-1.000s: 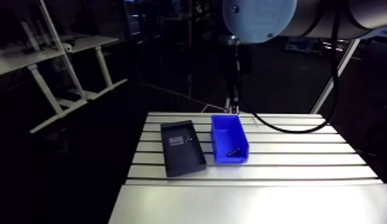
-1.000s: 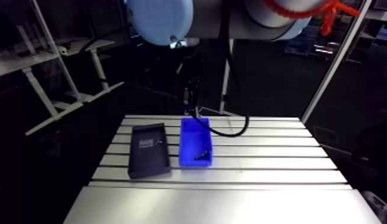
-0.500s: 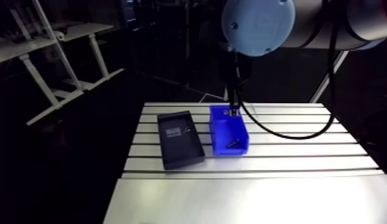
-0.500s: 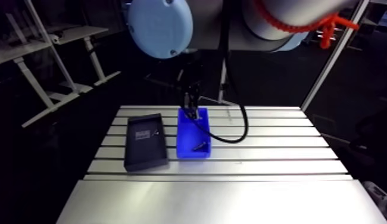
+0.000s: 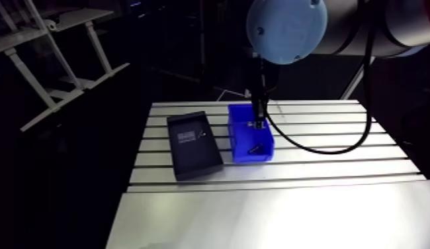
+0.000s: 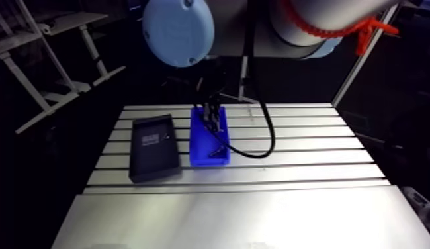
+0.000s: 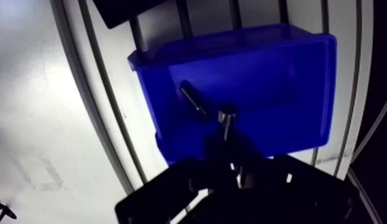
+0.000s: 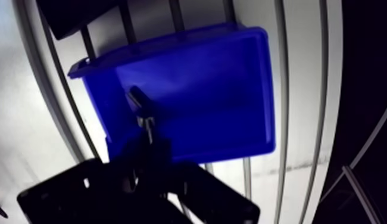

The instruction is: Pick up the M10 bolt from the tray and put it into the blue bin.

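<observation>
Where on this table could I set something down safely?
The wide smooth front strip of the table, in front of the black tray and blue bin, is bare. So are the slotted rows beside the bin, away from the tray. It is crowded where tray and bin sit close together, with the claw holding a bolt over the bin.

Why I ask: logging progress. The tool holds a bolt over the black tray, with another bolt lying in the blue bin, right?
No. In the wrist view the tool grips the held bolt above the blue bin, not the tray; the loose bolt does lie inside.
</observation>
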Tool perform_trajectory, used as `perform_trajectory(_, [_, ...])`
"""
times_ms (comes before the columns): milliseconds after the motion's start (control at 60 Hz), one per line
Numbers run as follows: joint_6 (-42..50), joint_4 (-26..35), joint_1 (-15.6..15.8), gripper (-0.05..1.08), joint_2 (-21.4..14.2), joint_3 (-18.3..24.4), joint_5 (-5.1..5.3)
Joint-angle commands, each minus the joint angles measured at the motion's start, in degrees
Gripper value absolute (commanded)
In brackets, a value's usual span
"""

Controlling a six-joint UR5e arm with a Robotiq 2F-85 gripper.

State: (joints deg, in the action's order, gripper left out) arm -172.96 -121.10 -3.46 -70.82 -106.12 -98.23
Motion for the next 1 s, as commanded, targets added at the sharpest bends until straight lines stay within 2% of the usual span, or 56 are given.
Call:
perform_trajectory(17, [0.2,-1.1,-0.3,1.01,1.6,0.0,0.94])
perform_trajectory(233, [0.3,-1.9,-0.3,1.01,2.1,0.1,2.02])
perform_trajectory(700, [0.5,-2.0,-0.3,1.01,3.5,0.0,2.12])
perform_trajectory(1000, [0.7,-2.7,-0.3,1.01,4.3,0.0,2.54])
